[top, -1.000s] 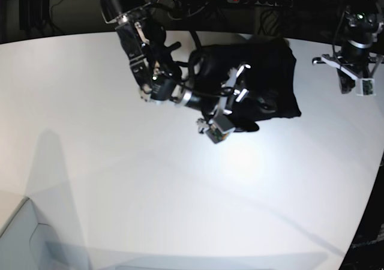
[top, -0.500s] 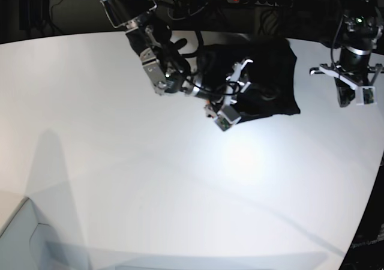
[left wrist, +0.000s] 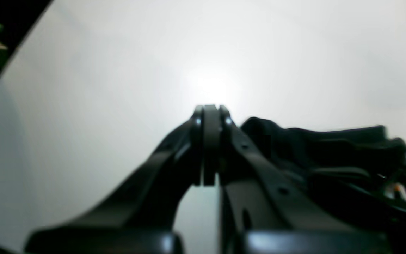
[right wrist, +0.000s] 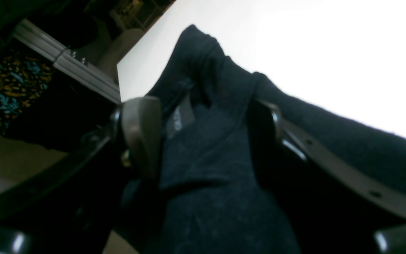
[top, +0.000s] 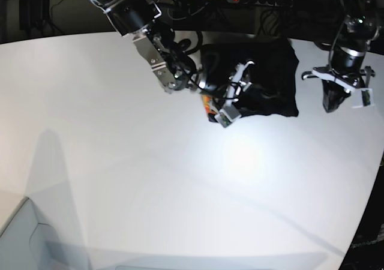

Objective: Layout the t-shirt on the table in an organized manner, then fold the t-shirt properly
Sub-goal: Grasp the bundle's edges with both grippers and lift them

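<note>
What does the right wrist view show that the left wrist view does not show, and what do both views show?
Only the right wrist view shows both jaws of the right gripper, wide around a fold of the black t-shirt, and a small tag on the cloth. Only the left wrist view shows the left gripper, shut and empty, above the bare table. Both views show the t-shirt lying bunched on the white table.

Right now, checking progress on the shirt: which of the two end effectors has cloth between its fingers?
The right end effector, fingers spread around a fold of the black t-shirt. The left end effector is shut, empty, above the table.
</note>
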You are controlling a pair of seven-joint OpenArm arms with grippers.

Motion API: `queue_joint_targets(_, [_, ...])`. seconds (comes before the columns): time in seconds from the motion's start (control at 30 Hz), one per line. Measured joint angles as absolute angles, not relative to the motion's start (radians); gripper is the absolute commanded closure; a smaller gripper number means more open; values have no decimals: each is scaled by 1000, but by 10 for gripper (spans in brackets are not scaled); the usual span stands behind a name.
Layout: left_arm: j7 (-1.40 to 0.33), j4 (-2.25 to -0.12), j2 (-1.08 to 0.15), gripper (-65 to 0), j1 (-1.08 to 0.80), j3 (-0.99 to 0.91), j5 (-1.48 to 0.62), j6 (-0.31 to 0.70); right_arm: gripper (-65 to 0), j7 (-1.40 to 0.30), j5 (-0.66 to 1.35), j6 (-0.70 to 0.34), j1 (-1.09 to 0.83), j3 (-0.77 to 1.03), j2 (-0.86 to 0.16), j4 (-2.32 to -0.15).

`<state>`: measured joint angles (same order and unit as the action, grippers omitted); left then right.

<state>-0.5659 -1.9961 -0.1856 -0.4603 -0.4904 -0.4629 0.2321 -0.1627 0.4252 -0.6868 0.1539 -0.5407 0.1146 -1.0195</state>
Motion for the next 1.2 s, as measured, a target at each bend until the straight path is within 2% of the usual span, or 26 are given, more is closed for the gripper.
queue_joint_targets(0.17, [-568, -1996, -186, -20, -460, -347, -488, 240, -394, -187, 416, -683, 125, -535, 105, -1142])
queue_joint_targets(0.23, [-572, -1995, -185, -78, -461, -318, -489, 240, -395, -190, 413, -680, 102, -530, 102, -1222])
queue_joint_targets(0.37, [-565, -1995, -188, -247, -463, -324, -484, 236, -393, -185, 416, -683, 59, -517, 66, -1355])
queue_joint_targets(0.47, [-561, -1953, -188, -319, -459, -324, -484, 240, -393, -189, 416, -684, 45, -520, 41, -1414])
queue_joint_targets(0.8, [-560, -1630, -183, -321, -319, -316, -478, 236, -392, -181, 420, -684, 38, -517, 0, -1414])
queue_joint_targets(1.2, [-492, -1465, -186, -321, -265, -319, -505, 259, -392, -179, 417, -683, 105, -409, 23, -1144])
